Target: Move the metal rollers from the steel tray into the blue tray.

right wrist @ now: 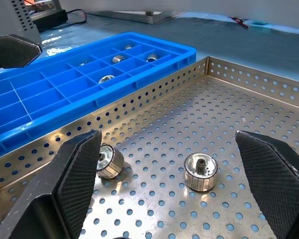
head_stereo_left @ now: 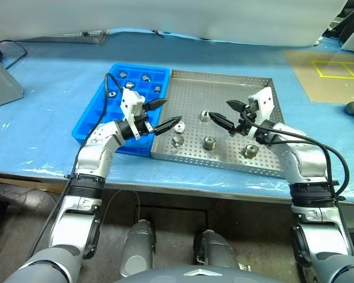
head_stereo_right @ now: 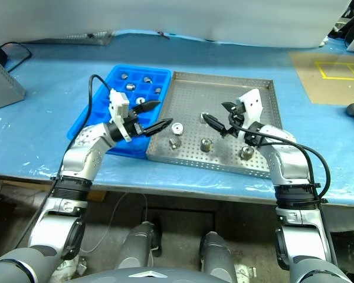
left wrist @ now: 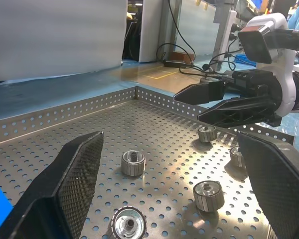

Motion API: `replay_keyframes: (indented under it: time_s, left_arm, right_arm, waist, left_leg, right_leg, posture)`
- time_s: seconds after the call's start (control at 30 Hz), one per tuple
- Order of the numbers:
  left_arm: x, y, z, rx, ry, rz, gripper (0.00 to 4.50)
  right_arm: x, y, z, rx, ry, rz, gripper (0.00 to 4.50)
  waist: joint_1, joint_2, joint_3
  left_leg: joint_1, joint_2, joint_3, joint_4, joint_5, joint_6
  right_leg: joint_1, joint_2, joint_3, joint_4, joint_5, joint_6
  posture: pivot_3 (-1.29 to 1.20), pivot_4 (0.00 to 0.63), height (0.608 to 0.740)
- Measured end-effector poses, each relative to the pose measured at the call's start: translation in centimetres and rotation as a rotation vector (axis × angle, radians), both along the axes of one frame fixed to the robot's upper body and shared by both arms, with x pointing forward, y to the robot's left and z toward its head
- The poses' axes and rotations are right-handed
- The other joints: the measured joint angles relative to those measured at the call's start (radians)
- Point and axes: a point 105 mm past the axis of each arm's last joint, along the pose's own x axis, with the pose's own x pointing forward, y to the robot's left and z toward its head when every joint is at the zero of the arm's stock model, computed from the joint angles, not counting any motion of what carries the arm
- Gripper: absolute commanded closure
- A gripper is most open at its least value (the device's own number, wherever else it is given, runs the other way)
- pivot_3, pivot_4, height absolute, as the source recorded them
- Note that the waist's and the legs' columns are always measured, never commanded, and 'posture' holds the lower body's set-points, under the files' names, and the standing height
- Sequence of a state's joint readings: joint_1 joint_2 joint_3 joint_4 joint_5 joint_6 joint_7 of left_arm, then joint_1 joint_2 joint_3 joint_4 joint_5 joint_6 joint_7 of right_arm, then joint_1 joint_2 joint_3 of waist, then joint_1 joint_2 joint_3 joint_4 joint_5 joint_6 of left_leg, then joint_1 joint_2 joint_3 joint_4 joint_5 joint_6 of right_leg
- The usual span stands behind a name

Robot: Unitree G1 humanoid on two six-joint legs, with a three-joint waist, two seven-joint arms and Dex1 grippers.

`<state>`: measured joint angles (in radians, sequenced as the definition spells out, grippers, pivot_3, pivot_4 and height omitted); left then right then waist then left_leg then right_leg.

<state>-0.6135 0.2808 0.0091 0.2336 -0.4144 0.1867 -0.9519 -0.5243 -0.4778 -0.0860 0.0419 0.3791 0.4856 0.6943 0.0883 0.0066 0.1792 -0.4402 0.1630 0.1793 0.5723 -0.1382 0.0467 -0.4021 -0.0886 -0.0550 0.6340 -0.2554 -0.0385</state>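
- Left eye view: left gripper (head_stereo_left: pixel 167 114) hovers over the seam between blue tray (head_stereo_left: pixel 89 115) and steel tray (head_stereo_left: pixel 224 89), fingers spread wide, nothing between them, pointing toward the steel tray's middle.
- Right gripper (head_stereo_left: pixel 225 114) hangs over the steel tray's right half, fingers wide apart, empty, aimed back at the left one; tips face each other, well apart.
- Both forearms come up from the near table edge, bent inward, black cables looped along them.
- Five metal rollers on the perforated steel floor: one (head_stereo_left: pixel 179 126) just beside the left fingertips, one (head_stereo_left: pixel 177 141) nearer the front wall, one (head_stereo_left: pixel 209 142) mid-front, one (head_stereo_left: pixel 205 115) near the right fingertips, one (head_stereo_left: pixel 250 151) under the right wrist.
- More rollers already sit in blue tray compartments at the far end, e.g. (head_stereo_left: pixel 123 75) and (head_stereo_left: pixel 146 78).
- Trays touch side by side, blue on the left.
- Right wrist view: two rollers lie between the spread fingers (right wrist: pixel 77 179), close to the wall by the blue tray.
- Surface: bench under blue sheet (head_stereo_left: pixel 47 141); grey box (head_stereo_left: pixel 3 79) at far left, brown patch with yellow tape (head_stereo_left: pixel 336 71) at far right, white panel behind.
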Motion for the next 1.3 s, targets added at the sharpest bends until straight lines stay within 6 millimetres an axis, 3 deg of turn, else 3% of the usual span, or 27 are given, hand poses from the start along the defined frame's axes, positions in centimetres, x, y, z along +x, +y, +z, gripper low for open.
replay_keyframes:
  time_s: [0.53, 0.83, 1.13, 1.3]
  left_arm:
    - [0.0, -0.3, 0.3, -0.043, 0.024, -0.021, 0.00]
    - [0.9, -0.5, 0.1, -0.026, 0.057, -0.013, 0.00]
    - [5.6, -3.9, 1.5, 0.204, 0.091, -0.069, 0.00]
    - [6.5, -4.1, -0.9, 0.482, 0.157, -0.075, 0.00]
  right_arm:
    - [-0.4, 0.4, 0.9, 0.015, -0.032, 0.025, 0.03]
    - [-0.8, 0.4, 0.0, 0.010, -0.010, 0.026, 0.03]
    - [-2.8, -0.6, -1.8, -0.007, 0.022, -0.054, 0.03]
    - [-3.4, -1.3, -1.8, -0.015, 0.007, -0.102, 0.03]
  waist:
    - [-0.001, 0.000, 0.000]
    - [-0.005, 0.000, 0.000]
    - [-0.025, 0.000, 0.000]
    - [-0.062, 0.000, 0.000]
  left_leg:
    - [0.000, 0.000, 0.000, 0.000, 0.000, 0.000]
    - [0.000, 0.000, 0.000, 0.001, 0.001, 0.000]
    - [0.001, -0.001, 0.000, 0.002, 0.001, 0.002]
    - [0.001, -0.001, 0.000, 0.000, 0.002, 0.005]
  right_leg:
    - [0.000, 0.000, 0.000, 0.001, 0.000, 0.000]
    - [0.000, 0.000, 0.000, 0.002, 0.000, 0.000]
    - [0.003, 0.000, 0.001, 0.000, 0.001, 0.001]
    - [0.003, 0.000, 0.001, -0.002, 0.001, 0.001]
  posture:
    - [-0.06, 0.150, 0.740]
    - [-0.15, 0.150, 0.740]
    - [-0.28, 0.150, 0.740]
    - [-0.31, 0.150, 0.740]
